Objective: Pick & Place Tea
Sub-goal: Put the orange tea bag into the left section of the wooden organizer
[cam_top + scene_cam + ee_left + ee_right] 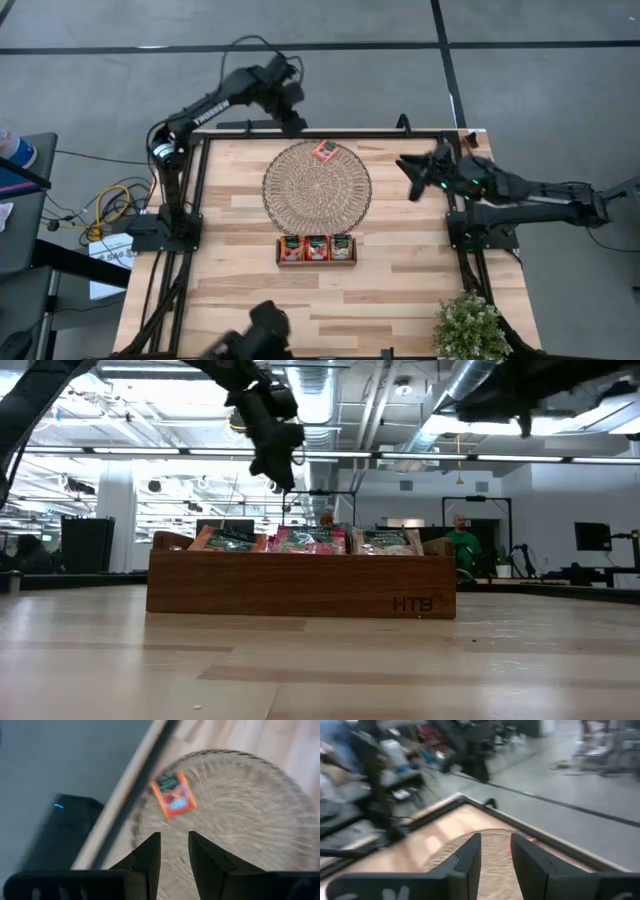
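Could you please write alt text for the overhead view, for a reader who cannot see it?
A single red-orange square tea sachet lies near the far edge of a round woven mat on a pale wooden table. In front of the mat, a small brown wooden tray holds three sachets. The left gripper hangs beyond the mat's far edge, the right gripper beside it.

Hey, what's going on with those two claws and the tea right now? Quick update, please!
Left claw open, empty, above mat's far edge. Right claw open, empty, at the table's right side. One sachet on the mat, others in tray. Nothing blocking.
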You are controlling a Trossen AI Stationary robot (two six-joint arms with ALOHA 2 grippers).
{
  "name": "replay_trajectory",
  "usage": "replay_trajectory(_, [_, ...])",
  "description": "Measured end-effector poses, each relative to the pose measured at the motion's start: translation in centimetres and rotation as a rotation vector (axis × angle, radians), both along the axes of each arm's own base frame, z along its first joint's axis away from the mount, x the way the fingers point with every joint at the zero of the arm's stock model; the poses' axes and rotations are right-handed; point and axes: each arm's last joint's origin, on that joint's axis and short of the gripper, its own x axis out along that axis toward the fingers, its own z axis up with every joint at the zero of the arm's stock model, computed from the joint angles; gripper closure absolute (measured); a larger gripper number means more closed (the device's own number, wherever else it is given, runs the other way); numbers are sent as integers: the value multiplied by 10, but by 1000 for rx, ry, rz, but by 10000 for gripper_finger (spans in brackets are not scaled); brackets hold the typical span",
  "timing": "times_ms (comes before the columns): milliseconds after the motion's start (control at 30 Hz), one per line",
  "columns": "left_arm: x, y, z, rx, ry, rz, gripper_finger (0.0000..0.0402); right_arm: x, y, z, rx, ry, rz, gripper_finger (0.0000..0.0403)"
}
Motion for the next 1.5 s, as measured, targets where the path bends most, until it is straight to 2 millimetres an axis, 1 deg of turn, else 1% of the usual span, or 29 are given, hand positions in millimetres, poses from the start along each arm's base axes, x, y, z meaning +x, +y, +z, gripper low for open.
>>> replay_trajectory(67, [-14, 7, 6, -71, -59, -7, 312, 17, -12, 8, -7, 53, -34, 305])
replay_trajectory(133, [-27, 10, 15, -115, -122, -32, 312, 34, -28, 14, 4, 109, -52, 305])
replay_trajectory(200, [-38, 13, 25, -108, -174, -51, 312, 51, -46, 20, 31, 152, -43, 305])
replay_trajectory(267, [-47, 15, 32, -88, -192, -47, 312, 66, -67, 24, 75, 188, -31, 305])
replay_trajectory(333, [-59, 17, 41, -59, -210, -33, 312, 81, -89, 22, 124, 237, -18, 305])
replay_trajectory(433, [-72, 16, 52, -40, -254, -38, 312, 102, -121, 18, 143, 299, -7, 305])
replay_trajectory(567, [-85, 12, 46, -54, -278, -50, 312, 126, -158, 18, 172, 320, -3, 305])
replay_trajectory(667, [-93, 5, 37, -30, -296, -32, 312, 142, -179, 18, 218, 348, 16, 305])
replay_trajectory(767, [-102, -5, 24, 11, -317, 26, 312, 158, -191, 17, 249, 396, 24, 305])
replay_trajectory(833, [-108, -15, 20, 47, -350, 53, 312, 169, -197, 13, 259, 439, 40, 305])
replay_trajectory(933, [-119, -31, 11, 55, -401, 87, 312, 185, -205, 8, 270, 475, 63, 305])
replay_trajectory(1067, [-133, -51, -2, 46, -445, 122, 312, 200, -217, -1, 311, 521, 69, 305])
replay_trajectory(1167, [-141, -64, -13, 40, -457, 146, 312, 207, -225, -9, 363, 556, 94, 305])
replay_trajectory(1300, [-145, -82, -26, 51, -466, 189, 312, 213, -232, -17, 431, 565, 156, 301])
replay_trajectory(1400, [-148, -93, -35, 74, -451, 236, 312, 218, -235, -24, 458, 577, 174, 287])
replay_trajectory(1500, [-149, -102, -42, 83, -483, 276, 312, 219, -237, -29, 469, 592, 169, 261])
